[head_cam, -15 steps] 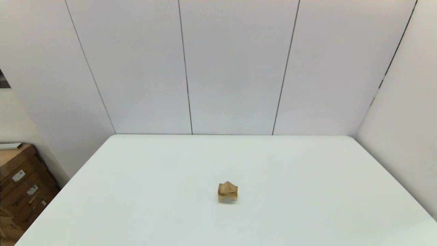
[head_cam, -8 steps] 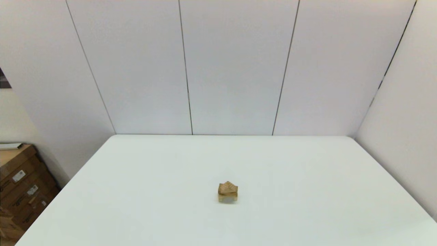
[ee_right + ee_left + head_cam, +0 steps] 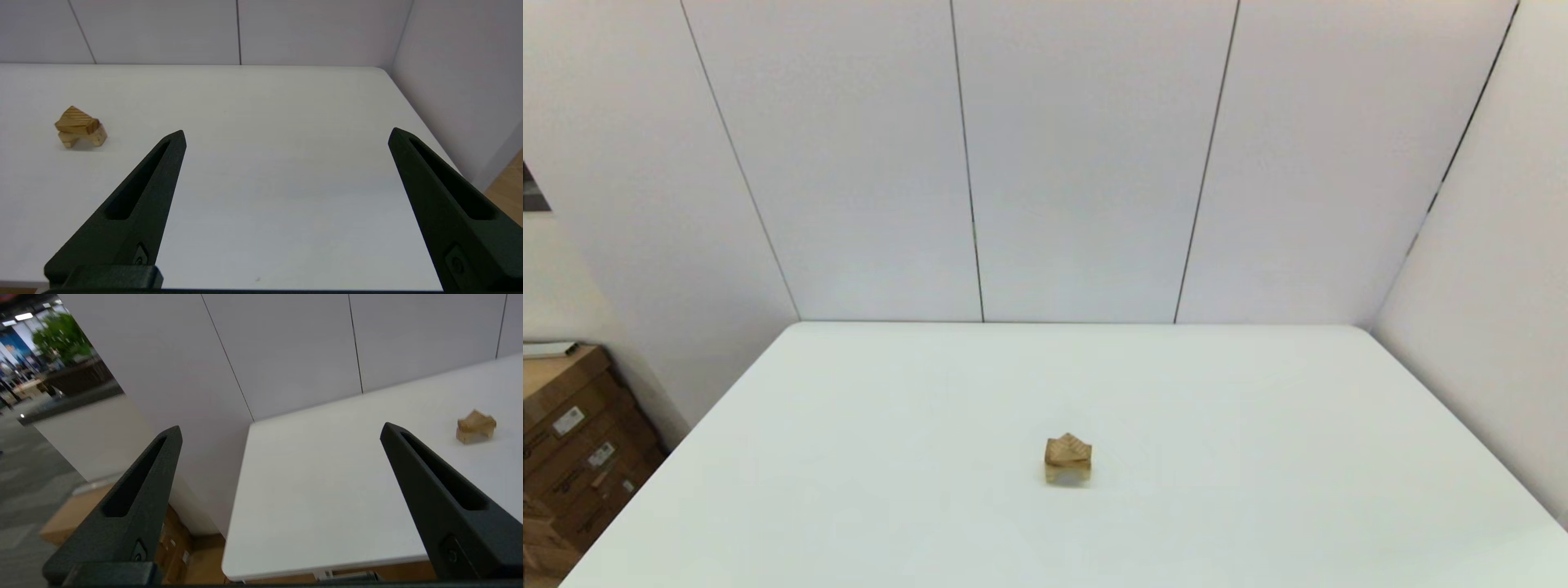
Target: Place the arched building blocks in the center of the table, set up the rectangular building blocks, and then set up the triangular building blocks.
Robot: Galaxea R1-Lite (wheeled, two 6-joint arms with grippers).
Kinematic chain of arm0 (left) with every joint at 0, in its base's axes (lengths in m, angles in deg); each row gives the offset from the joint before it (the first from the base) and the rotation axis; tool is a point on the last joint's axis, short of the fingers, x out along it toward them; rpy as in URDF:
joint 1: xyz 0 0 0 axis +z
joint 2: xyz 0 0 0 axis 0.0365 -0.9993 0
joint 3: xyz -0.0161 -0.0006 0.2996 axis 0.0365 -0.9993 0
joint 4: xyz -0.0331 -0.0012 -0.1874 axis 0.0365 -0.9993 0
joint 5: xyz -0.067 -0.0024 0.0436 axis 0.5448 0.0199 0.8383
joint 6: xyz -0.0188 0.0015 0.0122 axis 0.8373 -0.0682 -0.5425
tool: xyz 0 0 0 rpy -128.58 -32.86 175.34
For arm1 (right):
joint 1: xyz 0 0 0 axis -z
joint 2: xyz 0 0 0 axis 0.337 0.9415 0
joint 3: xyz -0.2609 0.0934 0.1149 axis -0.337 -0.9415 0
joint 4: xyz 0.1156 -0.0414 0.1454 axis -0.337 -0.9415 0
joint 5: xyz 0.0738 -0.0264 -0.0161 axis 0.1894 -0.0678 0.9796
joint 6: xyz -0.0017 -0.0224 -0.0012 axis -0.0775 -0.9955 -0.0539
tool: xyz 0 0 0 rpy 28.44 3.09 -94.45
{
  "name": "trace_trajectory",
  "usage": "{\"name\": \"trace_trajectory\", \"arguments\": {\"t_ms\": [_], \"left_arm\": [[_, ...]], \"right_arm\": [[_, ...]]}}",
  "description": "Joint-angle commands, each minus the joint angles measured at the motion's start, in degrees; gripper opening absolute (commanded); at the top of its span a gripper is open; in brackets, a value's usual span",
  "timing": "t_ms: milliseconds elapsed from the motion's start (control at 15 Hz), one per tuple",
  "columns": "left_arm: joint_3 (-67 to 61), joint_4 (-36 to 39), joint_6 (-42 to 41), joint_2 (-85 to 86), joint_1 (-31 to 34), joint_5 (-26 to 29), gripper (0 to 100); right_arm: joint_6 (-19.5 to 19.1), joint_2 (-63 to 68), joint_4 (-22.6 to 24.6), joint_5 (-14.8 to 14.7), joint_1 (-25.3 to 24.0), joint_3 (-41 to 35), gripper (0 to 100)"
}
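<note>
Three wooden blocks stand as one small stack near the middle of the table (image 3: 1258, 392): the arched building blocks (image 3: 97, 139) at the bottom on two short legs, the triangular building blocks (image 3: 1068, 446) as a ridge on top, and, by my reading, the rectangular building blocks (image 3: 77, 125) as the flat bar between them, though it is hard to tell apart in the head view. Going from left to right, cardboard boxes (image 3: 572, 441) sit on the floor beyond the table's left edge; the left gripper (image 3: 280, 430) hangs off the table's near left corner with its fingers spread wide and nothing between them; the stack stands well apart from both arms; the right gripper (image 3: 286, 134) hovers over the near right part of the table, likewise spread wide and empty. Nothing stands in the way on the tabletop. The chief risk, as I judge it, is a knock to the table or a careless sweep of either arm, since the wedge rests loosely and would slide off.
</note>
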Motion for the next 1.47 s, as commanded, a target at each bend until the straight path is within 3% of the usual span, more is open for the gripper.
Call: {"name": "trace_trajectory", "arguments": {"t_ms": [67,200,400,533,733,1067,1467], "left_arm": [[-17.3,7.9,10.5,7.7,-0.5,-0.1,100],[-27.7,16.7,12.2,7.7,-0.5,0.2,100],[-52.1,44.4,10.9,7.7,-0.5,0.2,100],[-62.0,56.2,8.3,7.7,-0.5,-0.3,100],[-66.5,58.5,8.0,7.7,-0.5,-0.2,100],[-66.5,54.0,7.8,7.7,-0.5,2.4,100],[-66.4,53.3,13.5,7.7,-0.5,2.5,100]], "right_arm": [[0.0,0.0,0.0,0.0,0.0,0.0,100],[0.0,0.0,0.0,0.0,0.0,0.0,100],[0.0,0.0,0.0,0.0,0.0,0.0,100],[0.0,0.0,0.0,0.0,0.0,0.0,100],[0.0,0.0,0.0,0.0,0.0,0.0,100],[0.0,0.0,0.0,0.0,0.0,0.0,100],[0.0,0.0,0.0,0.0,0.0,0.0,100]]}}
